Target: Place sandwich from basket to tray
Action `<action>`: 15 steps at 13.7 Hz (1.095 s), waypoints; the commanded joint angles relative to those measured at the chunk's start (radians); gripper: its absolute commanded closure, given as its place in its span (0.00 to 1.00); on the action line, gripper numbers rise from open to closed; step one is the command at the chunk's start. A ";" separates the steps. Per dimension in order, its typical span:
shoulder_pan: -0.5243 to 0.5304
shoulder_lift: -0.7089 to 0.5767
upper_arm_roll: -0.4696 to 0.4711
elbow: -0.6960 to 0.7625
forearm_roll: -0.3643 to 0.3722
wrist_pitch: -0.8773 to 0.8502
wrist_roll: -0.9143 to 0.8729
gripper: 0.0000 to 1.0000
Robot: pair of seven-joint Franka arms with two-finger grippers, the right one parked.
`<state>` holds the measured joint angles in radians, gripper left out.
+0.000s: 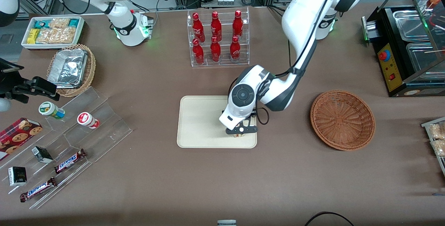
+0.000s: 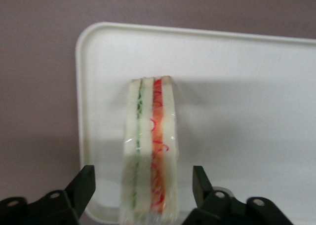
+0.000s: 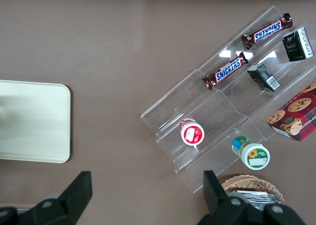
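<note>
Sandwich (image 2: 150, 151): a wrapped wedge, seen standing on edge on the tray (image 2: 237, 87), near the tray's corner that is nearer the front camera and toward the basket; white bread with green and red-orange layers shows along the upturned edge.
Gripper (image 2: 143, 195): positioned low over the tray, with the jaws spread wide on either side of the wedge and a gap visible on both sides, so nothing is held.
Basket (image 1: 342, 119): seen empty on the desk (image 1: 222, 184), well apart from the tray, toward the working arm's end.
Handling: the wedge is judged light, soft and easily crushed; the clear wrap is likely slippery.
Hold: the two flat bread faces are best pinched gently, across the layers.
Risk: tipping over is judged possible on so narrow an edge.
</note>
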<state>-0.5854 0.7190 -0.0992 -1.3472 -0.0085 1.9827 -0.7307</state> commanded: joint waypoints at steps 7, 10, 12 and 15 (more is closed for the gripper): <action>0.340 -0.432 0.006 -0.176 0.002 -0.255 0.127 0.00; 0.420 -0.544 0.010 -0.266 0.019 -0.265 0.183 0.00; 0.461 -0.630 0.010 -0.347 0.027 -0.265 0.258 0.00; 0.495 -0.723 0.019 -0.383 0.028 -0.312 0.310 0.00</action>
<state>-0.1074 0.0883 -0.0758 -1.6677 0.0076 1.6942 -0.4528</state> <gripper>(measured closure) 0.000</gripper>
